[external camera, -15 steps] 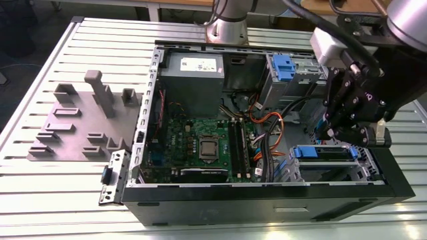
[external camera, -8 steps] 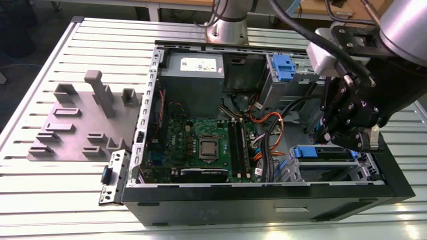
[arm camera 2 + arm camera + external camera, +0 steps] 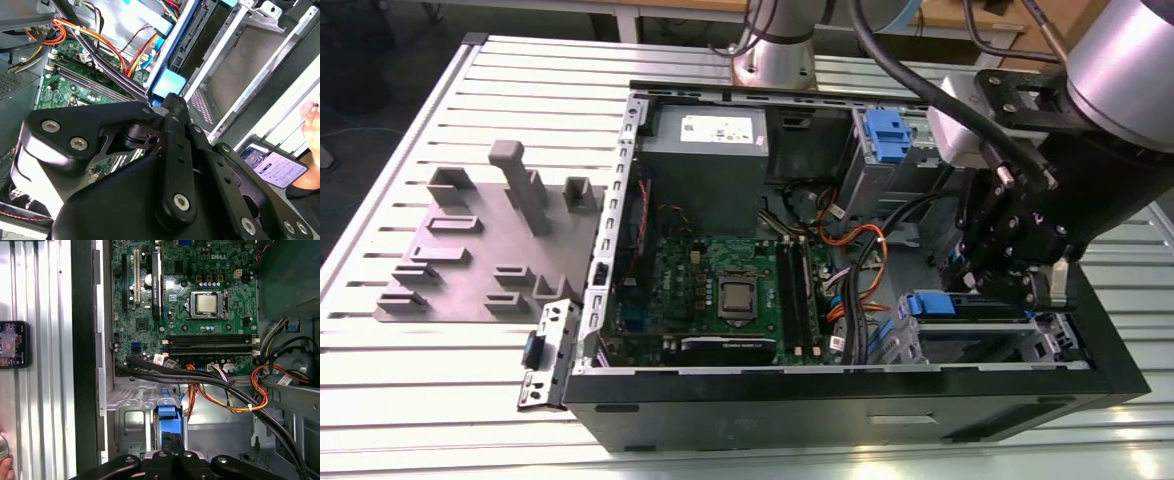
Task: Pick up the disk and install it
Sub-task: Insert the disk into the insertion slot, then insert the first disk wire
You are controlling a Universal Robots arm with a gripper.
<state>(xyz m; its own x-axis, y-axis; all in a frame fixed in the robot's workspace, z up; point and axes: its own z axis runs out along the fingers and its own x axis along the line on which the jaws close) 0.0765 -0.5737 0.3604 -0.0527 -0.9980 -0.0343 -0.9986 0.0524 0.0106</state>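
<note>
The disk (image 3: pixel 168 416) stands on edge in the metal drive cage (image 3: pixel 131 421) at the case's corner, its blue bracket end facing my gripper. In the exterior view that blue bracket (image 3: pixel 931 303) shows on top of the cage at the case's front right. My gripper (image 3: pixel 172 441) has its two black fingers pressed together, their tips right against the bracket's end. In the second wrist view the fingertips (image 3: pixel 172 101) touch the blue end of the disk (image 3: pixel 168 83), whose blue rail runs away along the cage. Nothing lies between the fingers.
The open computer case (image 3: pixel 854 395) holds a green motherboard (image 3: pixel 720 290), a grey power-supply box (image 3: pixel 707 150), orange and black cables (image 3: pixel 854 250) and another blue bracket (image 3: pixel 887 135). A grey fixture plate (image 3: pixel 480 250) lies on the exterior view's left. A phone (image 3: pixel 12 345) and a hand (image 3: pixel 5 467) lie beside the case.
</note>
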